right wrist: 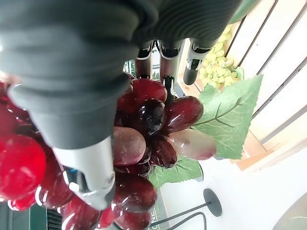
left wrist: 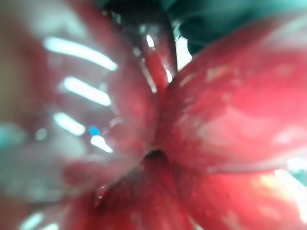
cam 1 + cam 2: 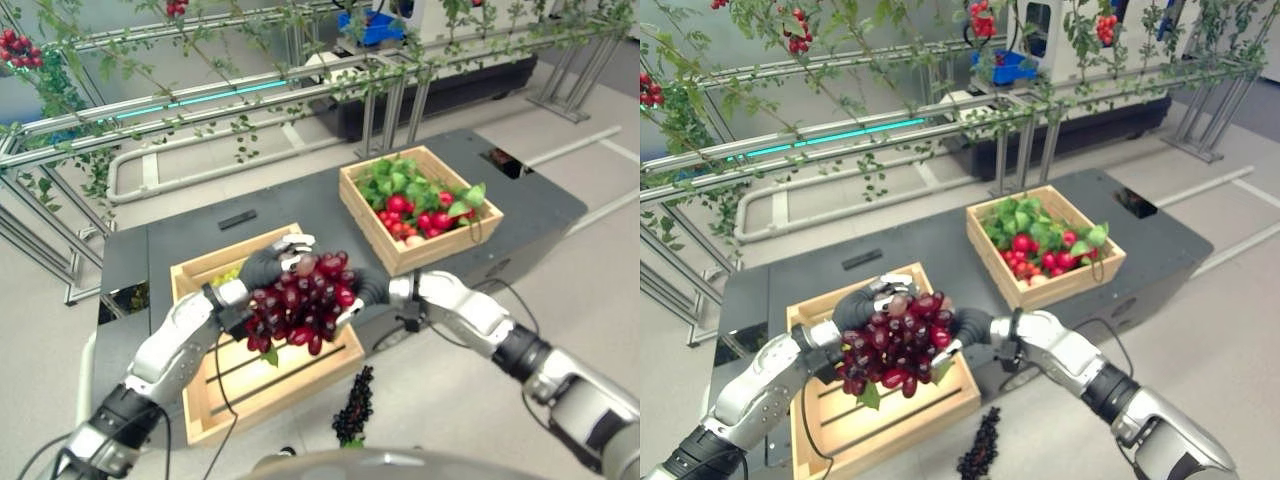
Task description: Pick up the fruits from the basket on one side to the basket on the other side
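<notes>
Head eyes look down; wrist cameras press against the red grapes (image 1: 144,115).

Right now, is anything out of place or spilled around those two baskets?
Yes. A dark grape bunch lies on the floor in front of the near basket, outside both baskets, as if dropped. The left hand holds the red grape bunch above that basket, with the right hand open beside it.

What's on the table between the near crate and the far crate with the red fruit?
Bare dark tabletop. In the left eye view nothing lies between the near crate and the far crate; the red grape bunch is held over the near one.
</notes>
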